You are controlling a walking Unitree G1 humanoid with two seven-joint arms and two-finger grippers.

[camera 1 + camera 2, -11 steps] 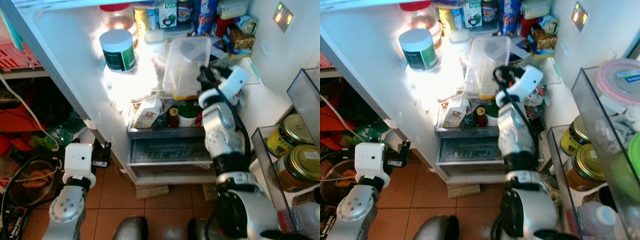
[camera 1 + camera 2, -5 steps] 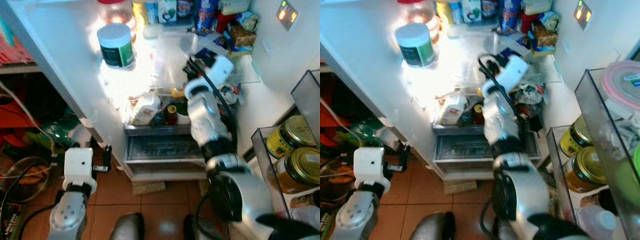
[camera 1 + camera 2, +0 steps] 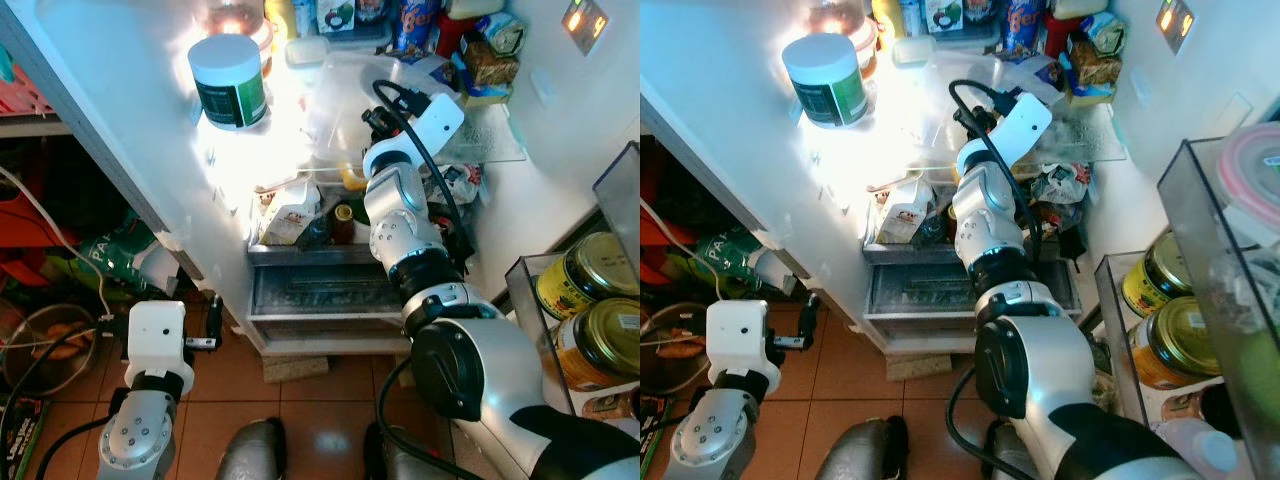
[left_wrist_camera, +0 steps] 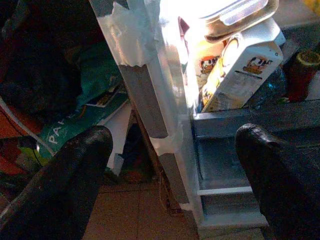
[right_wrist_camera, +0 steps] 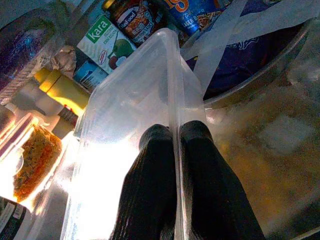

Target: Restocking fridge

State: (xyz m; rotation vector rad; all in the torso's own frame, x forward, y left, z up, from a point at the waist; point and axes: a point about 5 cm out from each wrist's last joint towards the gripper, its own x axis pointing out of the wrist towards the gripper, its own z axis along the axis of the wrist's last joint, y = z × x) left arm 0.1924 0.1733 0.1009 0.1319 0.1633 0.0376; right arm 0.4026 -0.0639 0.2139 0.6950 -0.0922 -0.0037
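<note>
A clear plastic container [image 5: 125,120] lies tilted on the fridge's bright middle shelf, among cartons and jars. My right gripper [image 5: 176,135] is shut on the container's rim, one finger on each side of the thin wall. In the left eye view the same container [image 3: 335,110] sits just beyond my right gripper [image 3: 372,118], with the silver arm reaching up into the fridge. My left gripper [image 4: 175,150] hangs low by the fridge's left edge, open and holding nothing; its fingers [image 3: 213,312] show near the floor.
A white tub with a green label [image 3: 230,80] stands left on the shelf. A milk carton [image 3: 290,215] and small bottles sit below, above the drawer [image 3: 320,290]. A Kara carton [image 5: 107,42] is behind the container. Lidded jars [image 3: 590,300] fill the door rack on the right.
My right gripper has carried the container deeper over the shelf, and it now lies flatter. The head camera has shifted. The left arm still hangs.
</note>
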